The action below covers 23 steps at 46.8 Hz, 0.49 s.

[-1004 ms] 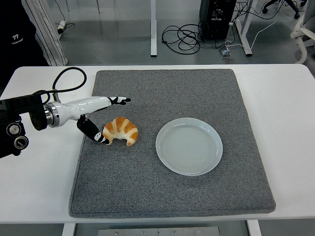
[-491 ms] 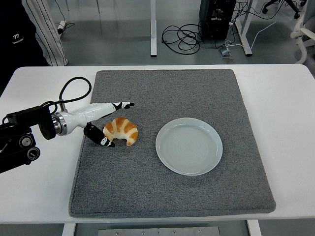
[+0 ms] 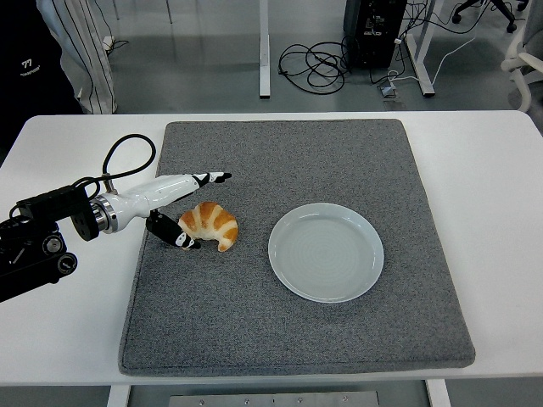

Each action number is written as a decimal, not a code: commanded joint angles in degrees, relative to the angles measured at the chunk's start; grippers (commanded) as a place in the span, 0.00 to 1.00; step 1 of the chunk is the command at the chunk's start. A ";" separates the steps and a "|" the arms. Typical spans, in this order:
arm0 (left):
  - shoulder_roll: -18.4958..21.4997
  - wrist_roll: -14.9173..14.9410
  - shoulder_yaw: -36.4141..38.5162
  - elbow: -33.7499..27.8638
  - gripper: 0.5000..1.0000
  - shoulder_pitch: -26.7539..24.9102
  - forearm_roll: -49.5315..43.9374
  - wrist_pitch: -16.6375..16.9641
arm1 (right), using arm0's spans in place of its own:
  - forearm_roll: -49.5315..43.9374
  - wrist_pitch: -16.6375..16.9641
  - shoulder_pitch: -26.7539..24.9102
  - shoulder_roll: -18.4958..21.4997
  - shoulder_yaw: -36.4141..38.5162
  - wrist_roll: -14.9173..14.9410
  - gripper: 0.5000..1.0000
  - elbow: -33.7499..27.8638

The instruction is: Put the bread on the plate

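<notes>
White bench [image 3: 492, 212], grey mat [image 3: 288, 322], left hand [image 3: 182, 208] closing in on the bread [image 3: 209, 225].
We see the bread lying on the mat, well left of the plate [image 3: 326, 251], which sits bare near mat centre. Left hand fingers are spread apart and hold nothing: upper fingers [image 3: 208, 178] reach out just behind the bread, while the thumb [image 3: 174, 236] sits low at its left end, touching or nearly so. Grasp not yet made. We judge the main risk a glancing pinch: the curved, tapered crust could roll or skid across the mat if the thumb pushes before the upper fingers come down. A weak hold on one horn could also let it drop short of the plate. Right arm not visible.
</notes>
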 commanded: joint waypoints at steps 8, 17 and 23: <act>-1.11 -2.02 0.08 2.51 0.94 0.24 -0.02 -0.02 | 0.00 0.03 -0.06 0.00 0.00 0.00 1.00 0.00; -2.69 -2.82 0.08 4.71 0.91 0.24 -0.02 -0.02 | 0.00 0.03 -0.06 0.00 0.00 0.00 1.00 0.00; -3.05 -3.87 0.16 5.42 0.82 0.77 -0.02 -0.19 | 0.00 0.03 -0.06 0.00 0.00 0.00 1.00 0.00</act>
